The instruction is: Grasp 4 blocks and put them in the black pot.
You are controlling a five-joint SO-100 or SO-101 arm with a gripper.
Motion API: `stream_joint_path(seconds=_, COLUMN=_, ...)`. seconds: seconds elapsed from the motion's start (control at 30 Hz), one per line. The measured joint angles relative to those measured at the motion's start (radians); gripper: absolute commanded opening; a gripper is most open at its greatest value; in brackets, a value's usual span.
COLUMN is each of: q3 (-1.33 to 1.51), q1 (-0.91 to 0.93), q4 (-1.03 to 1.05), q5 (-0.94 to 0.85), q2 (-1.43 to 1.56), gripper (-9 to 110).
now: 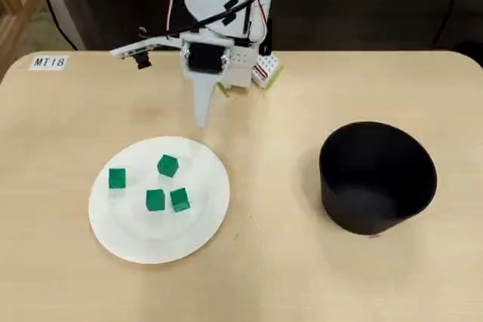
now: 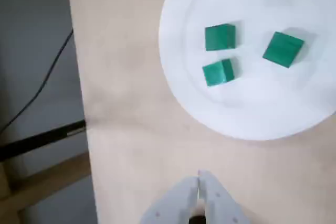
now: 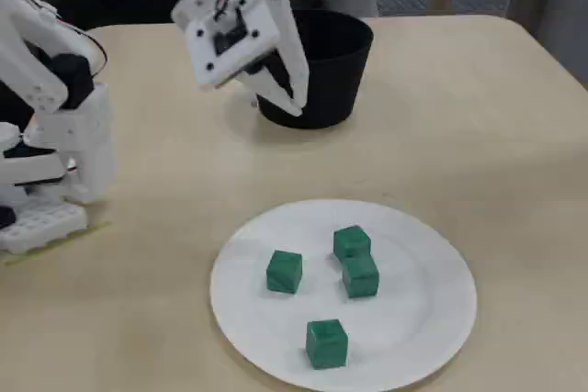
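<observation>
Presently, all four blocks (image 1: 167, 164) lie on the white plate (image 1: 204, 220), none in the black pot (image 1: 377, 179), which stands well apart on the counter (image 1: 287, 277). Each block appears to be a small, rigid, matte cube: probably light, not fragile, with flat faces that suit a pinch across two opposite sides. In the overhead view, two blocks (image 1: 179, 199) lie just beside each other; the one nearest the arm stands clear and offers the easiest approach. The tool (image 2: 198, 177) is closed and empty, hovering above bare counter near the plate's rim.
</observation>
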Motion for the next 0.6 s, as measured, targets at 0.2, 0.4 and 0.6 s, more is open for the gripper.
stream_joint_path(seconds=0.2, q3=-0.186, q1=0.089, q4=0.092, q5=-0.021, q2=-0.195, gripper=-2)
stream_joint_path(seconds=0.4, q3=-0.331, q1=0.233, q4=0.179, q5=0.049, q2=-0.344, gripper=-2)
stream_joint_path(seconds=0.6, q3=-0.368, q1=0.334, q4=0.235, q5=0.195, q2=-0.433, gripper=-2)
